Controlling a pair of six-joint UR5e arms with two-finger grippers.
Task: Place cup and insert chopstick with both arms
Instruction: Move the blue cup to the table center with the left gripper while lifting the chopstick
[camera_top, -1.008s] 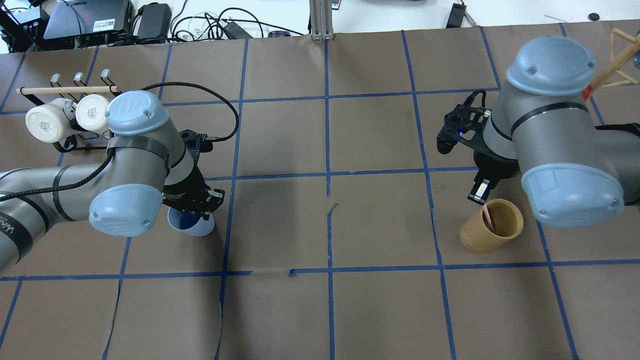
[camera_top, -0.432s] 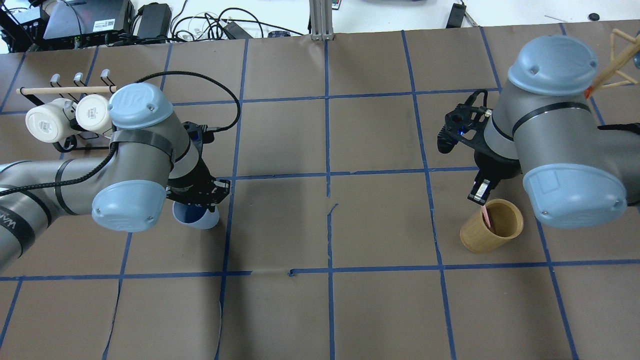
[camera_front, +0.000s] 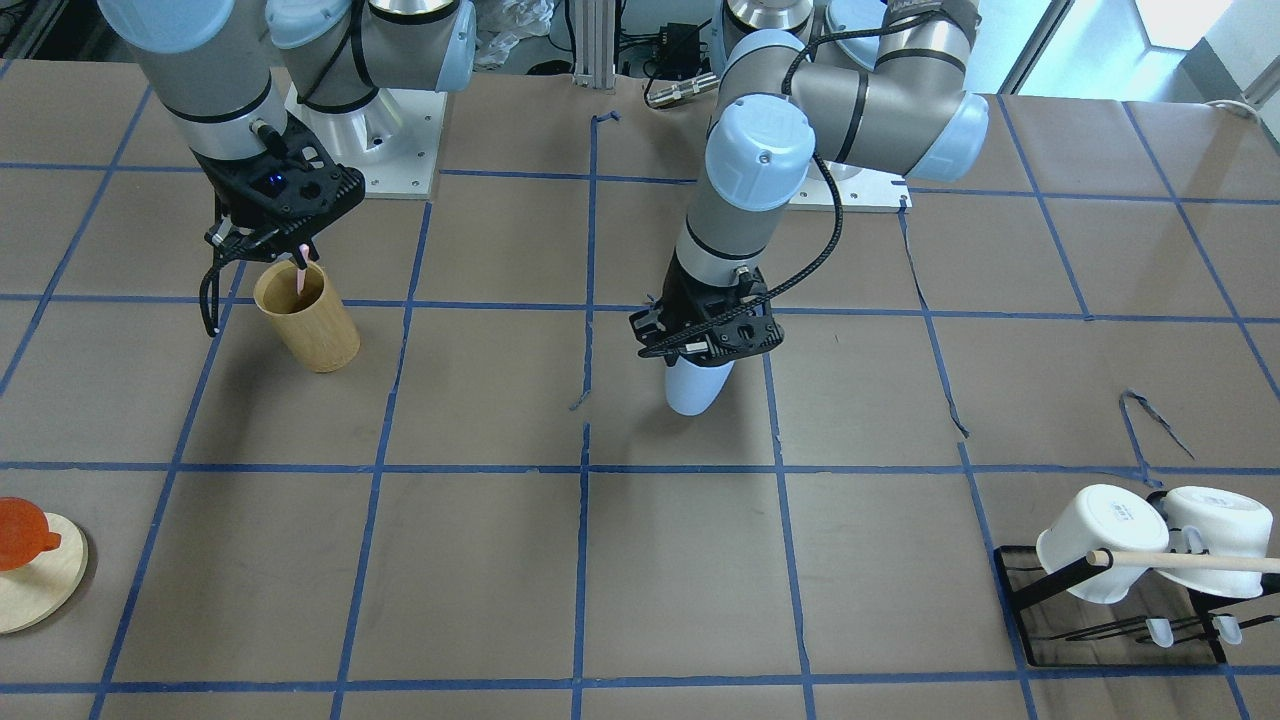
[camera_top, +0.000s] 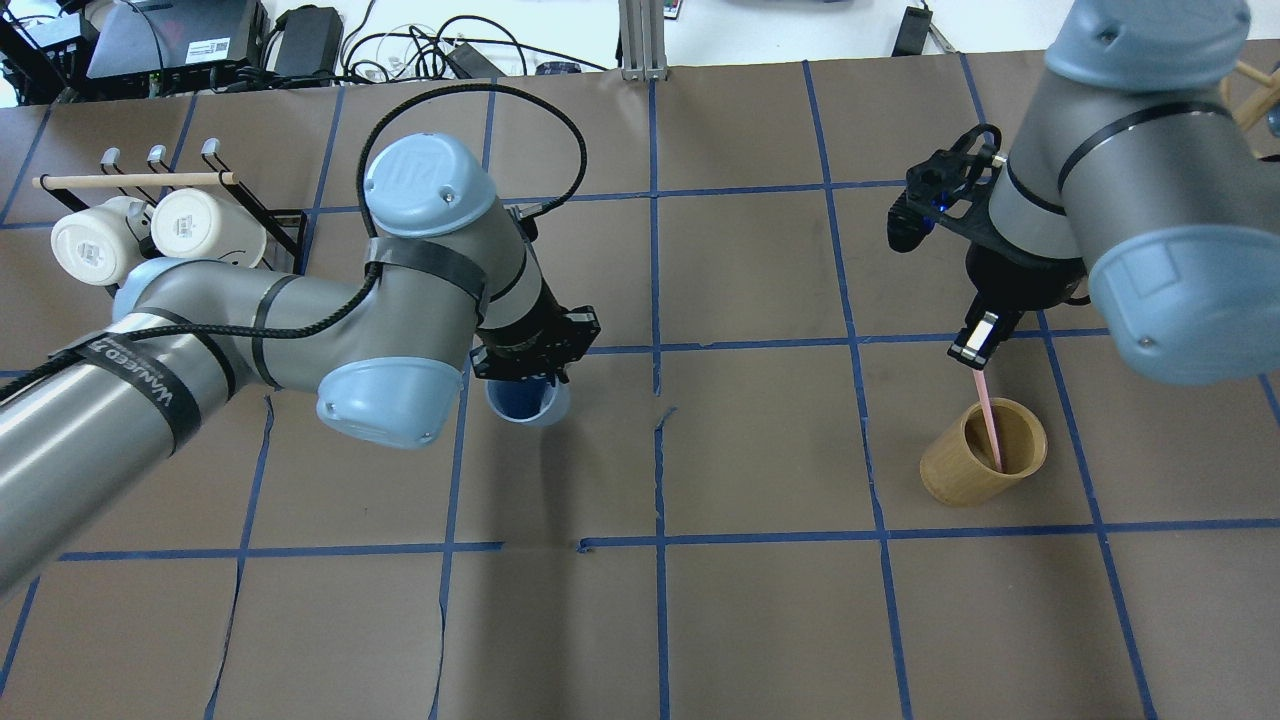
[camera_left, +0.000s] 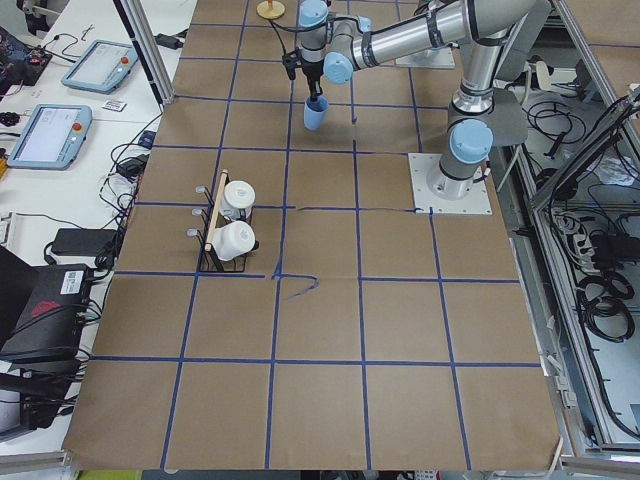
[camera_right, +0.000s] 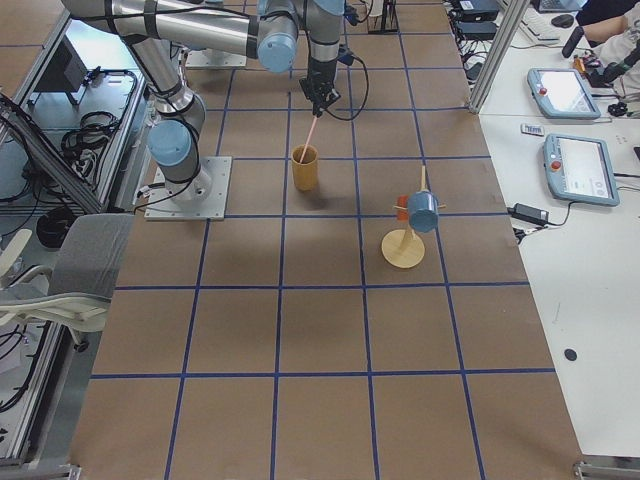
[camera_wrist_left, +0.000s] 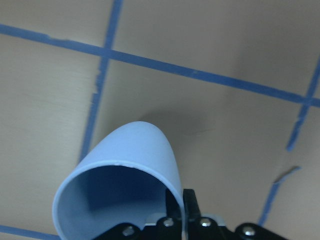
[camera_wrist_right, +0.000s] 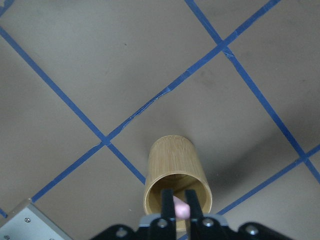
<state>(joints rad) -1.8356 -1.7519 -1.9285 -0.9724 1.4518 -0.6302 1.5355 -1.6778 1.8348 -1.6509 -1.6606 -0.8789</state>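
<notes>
My left gripper (camera_top: 528, 352) is shut on the rim of the light blue cup (camera_top: 530, 402) and holds it near the table's middle; the cup hangs below the gripper in the front view (camera_front: 693, 387). The left wrist view shows the cup's open mouth (camera_wrist_left: 120, 185) with one finger on its wall. Its base is clear of the table. My right gripper (camera_top: 976, 345) is shut on the top of a pale pink chopstick (camera_top: 990, 420). The stick's lower end is inside the tan bamboo cylinder (camera_top: 985, 455). The right wrist view shows the stick (camera_wrist_right: 181, 210) between the fingers, above the cylinder (camera_wrist_right: 175, 170).
A black rack with two white mugs (camera_top: 140, 235) and a wooden dowel (camera_top: 135, 181) stands at the far left. A wooden stand with an orange piece (camera_front: 25, 560) and a blue cup (camera_right: 422, 212) is beyond the right arm. Blue tape lines grid the brown table.
My left arm has carried the blue cup to the right, toward the table's middle. My right gripper has risen, drawing the pink chopstick higher out of the bamboo cylinder.
</notes>
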